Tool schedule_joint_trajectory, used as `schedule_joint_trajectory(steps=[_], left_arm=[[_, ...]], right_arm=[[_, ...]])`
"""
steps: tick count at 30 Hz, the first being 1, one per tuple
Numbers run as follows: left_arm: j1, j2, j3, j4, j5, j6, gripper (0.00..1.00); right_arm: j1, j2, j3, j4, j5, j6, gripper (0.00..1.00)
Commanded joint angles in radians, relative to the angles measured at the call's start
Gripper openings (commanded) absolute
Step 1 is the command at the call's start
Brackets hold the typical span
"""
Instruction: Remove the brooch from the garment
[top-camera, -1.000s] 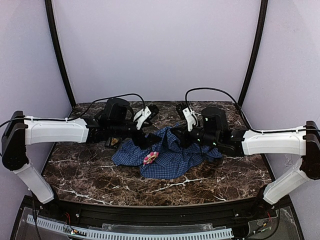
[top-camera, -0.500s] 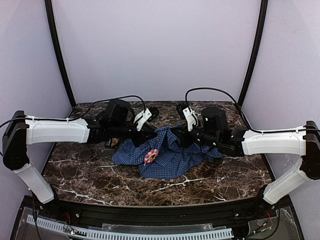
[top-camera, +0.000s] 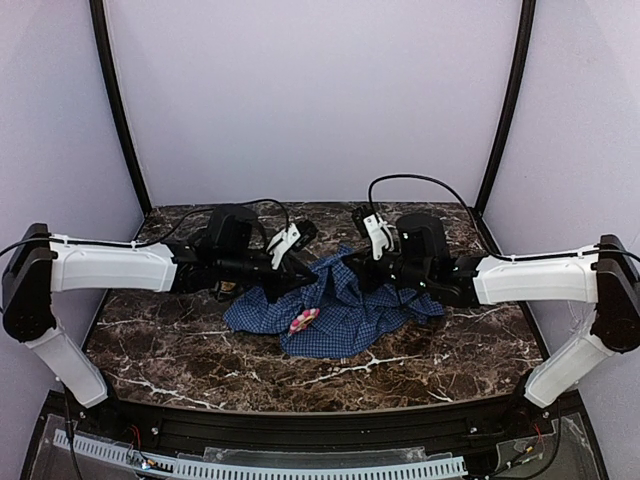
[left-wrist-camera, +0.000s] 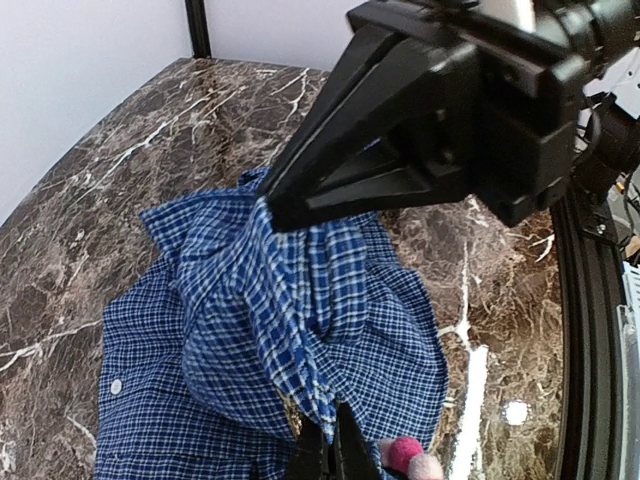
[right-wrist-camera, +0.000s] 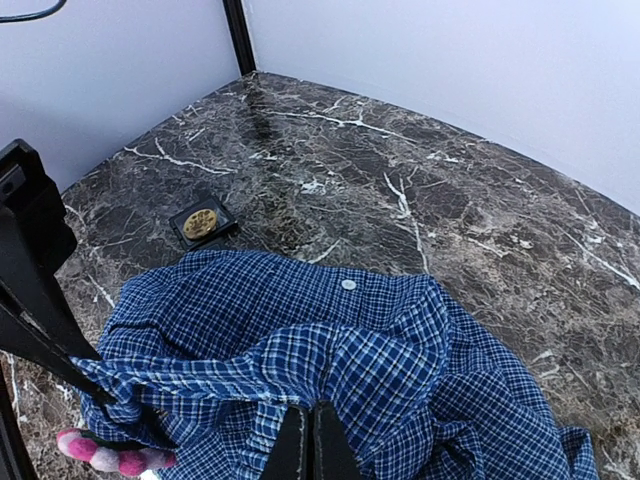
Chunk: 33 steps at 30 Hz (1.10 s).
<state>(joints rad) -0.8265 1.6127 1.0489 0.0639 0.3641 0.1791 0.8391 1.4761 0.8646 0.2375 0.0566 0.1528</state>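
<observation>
A blue checked garment lies crumpled at the table's middle. The brooch, a pink and white flower, is still pinned near its front left edge. My left gripper is shut on a raised fold of the cloth, with the brooch just to the right of its fingers. My right gripper is shut on another fold of the garment, and the brooch shows at the bottom left. In the top view both grippers, left and right, meet over the garment's far side.
A small black box holding a gold disc sits on the marble beyond the garment, near my left arm. Dark posts and pale walls close in the table's back and sides. A black rail runs along the near edge.
My left gripper has shut on a fold of the garment. The brooch has dipped slightly and turned more edge-on. The right arm has shifted a little to the left.
</observation>
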Motion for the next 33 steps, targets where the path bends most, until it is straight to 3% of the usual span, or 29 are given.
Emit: schedule_joint_trajectory(steps=[1,13,20,33], left_arm=[[0.011,-0.073,-0.04,0.061,0.177,-0.059,0.01],[0.031,-0.068,-0.068,0.255,0.228,-0.308,0.01],[0.032,-0.069,-0.079,0.34,0.245,-0.357,0.01],[0.033,-0.075,-0.07,0.31,0.272,-0.366,0.01]], right_arm=[[-0.056,0.018,0.023,0.02,-0.063,0.045,0.05],[-0.055,-0.251,-0.184,0.092,-0.226,0.191,0.55],[-0.043,-0.274,-0.29,0.303,-0.352,0.343,0.57],[0.079,-0.057,-0.176,0.235,-0.061,0.128,0.72]])
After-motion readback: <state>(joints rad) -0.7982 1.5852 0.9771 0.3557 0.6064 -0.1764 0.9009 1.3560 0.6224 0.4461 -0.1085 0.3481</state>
